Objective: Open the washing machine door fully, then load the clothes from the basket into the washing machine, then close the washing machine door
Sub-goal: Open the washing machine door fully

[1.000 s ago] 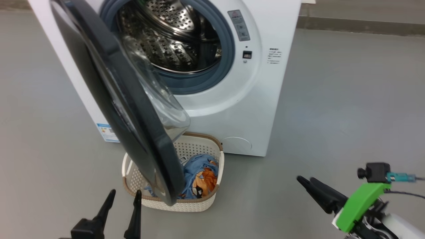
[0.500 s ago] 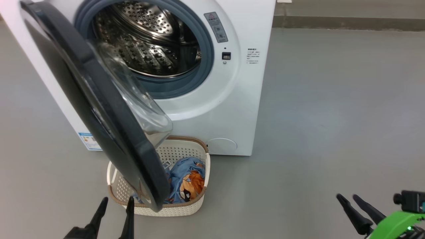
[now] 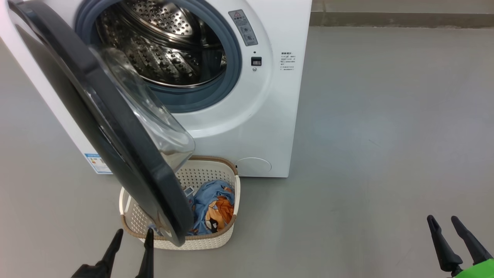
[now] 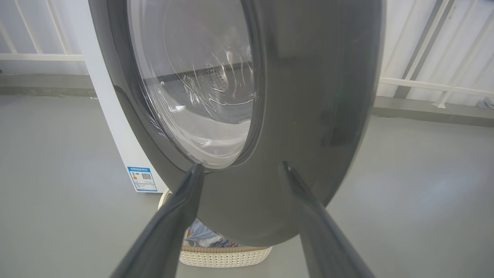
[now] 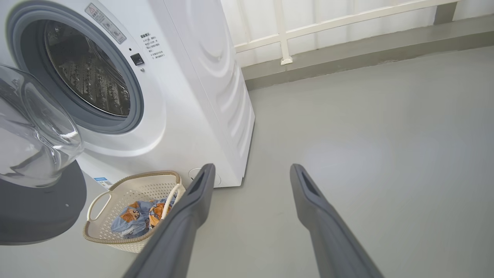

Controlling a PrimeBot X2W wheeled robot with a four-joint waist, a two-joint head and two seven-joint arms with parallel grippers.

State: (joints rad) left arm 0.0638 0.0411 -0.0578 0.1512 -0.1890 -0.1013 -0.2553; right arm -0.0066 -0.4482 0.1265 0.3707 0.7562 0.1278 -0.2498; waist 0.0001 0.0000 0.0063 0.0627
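Observation:
The white washing machine (image 3: 266, 116) stands with its steel drum (image 3: 166, 50) bare. The washing machine door (image 3: 115, 127), black-rimmed with a bulging glass bowl, is swung partway out and hangs over the left part of the basket (image 3: 200, 243). The cream basket sits on the floor against the machine's front and holds the blue and orange clothes (image 3: 212, 204). My left gripper (image 3: 133, 231) is open just in front of the door's lower edge; in the left wrist view its fingers (image 4: 181, 208) frame the door's outer face (image 4: 308, 96). My right gripper (image 3: 442, 218) is open, far right over bare floor.
Grey floor (image 3: 386, 135) spreads wide to the right of the machine. A white railing and a low kerb (image 5: 347, 58) run behind it. A blue label sticker (image 4: 142, 178) sits low on the machine's left side. The basket (image 5: 142, 176) and clothes (image 5: 139, 216) lie left of my right fingers.
The head camera has swung, sliding the machine left in the picture. My right gripper has drawn back to the lower right, fingers now pointing up. The left gripper, door and basket keep their places.

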